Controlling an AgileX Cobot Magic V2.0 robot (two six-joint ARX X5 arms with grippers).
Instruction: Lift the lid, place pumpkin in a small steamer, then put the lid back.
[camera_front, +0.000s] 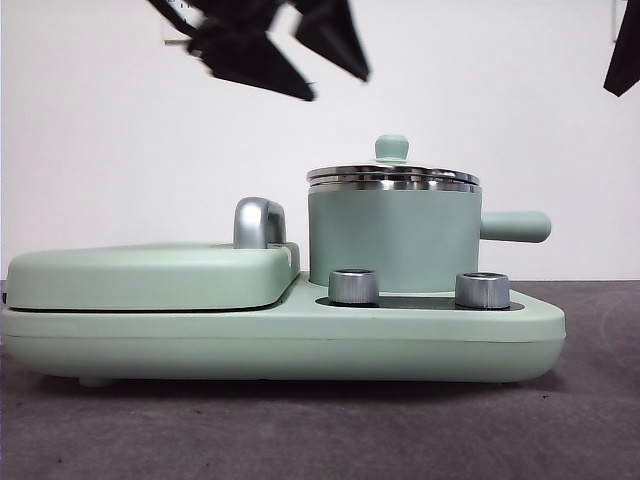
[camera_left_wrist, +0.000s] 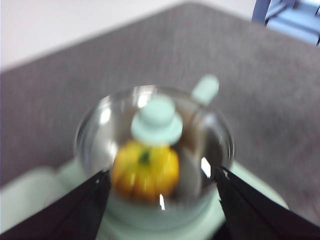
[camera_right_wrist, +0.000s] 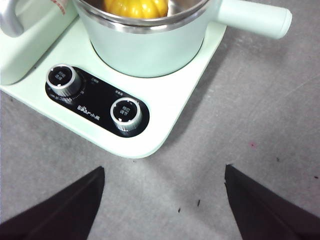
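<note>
Hovering above the lid (camera_front: 392, 176), left hand (camera_front: 262, 52) released, jaws spread, grasping nothing; right hand (camera_right_wrist: 162, 200) likewise released, waiting far right. Pumpkin (camera_left_wrist: 145, 170) inside the small steamer (camera_front: 392, 240), lid seated on its rim. Could nudge the knob askew if dropped carelessly. Blurred left wrist view; lid seating hard to judge.

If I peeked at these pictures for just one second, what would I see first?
First you'd see the mint green small steamer standing on the long green cooker base, with the lid on top. Through the glass, a shiny yellow-orange pumpkin sits inside the pot. The open left claw hangs above the lid, and the open right claw waits over the gray table beside the cooker.
</note>
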